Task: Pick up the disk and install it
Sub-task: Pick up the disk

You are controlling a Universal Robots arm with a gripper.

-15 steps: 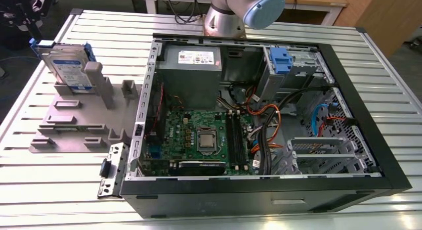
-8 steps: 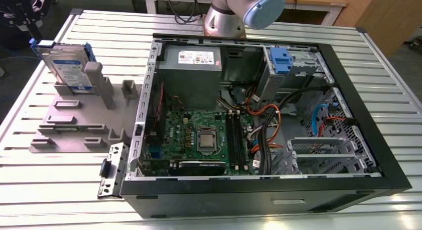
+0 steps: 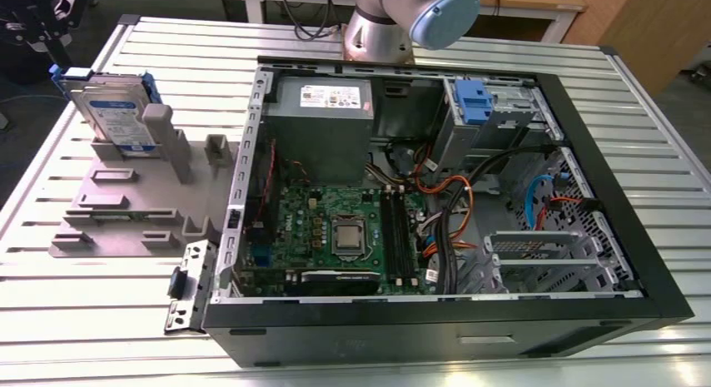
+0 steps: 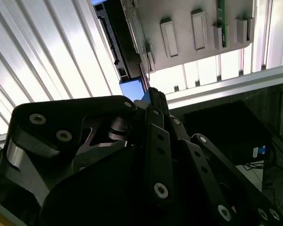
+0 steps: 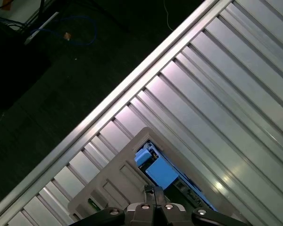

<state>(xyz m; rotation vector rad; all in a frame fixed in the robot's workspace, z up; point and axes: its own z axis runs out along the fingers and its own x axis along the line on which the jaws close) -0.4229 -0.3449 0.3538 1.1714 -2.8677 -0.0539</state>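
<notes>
The disk (image 3: 116, 116), a silver-grey drive with a white-and-blue label in a bright blue bracket, stands tilted on edge in a grey holder (image 3: 122, 204) at the exterior view's left. My black gripper (image 3: 53, 50) hangs just above the disk's upper far corner. In both wrist views the fingertips meet, so the gripper (image 5: 153, 189) (image 4: 153, 92) looks shut with nothing between the fingers. The blue bracket of the disk (image 5: 160, 172) (image 4: 132, 89) shows just beyond the tips. I cannot tell whether the tips touch it.
An open black computer case (image 3: 444, 195) lies on the ribbed metal table (image 3: 100, 320), with a motherboard, cables and a grey power supply box (image 3: 322, 112) inside. A blue tab on a metal bay (image 3: 474, 100) sits at the case's far side. The table edge (image 5: 132, 84) is close.
</notes>
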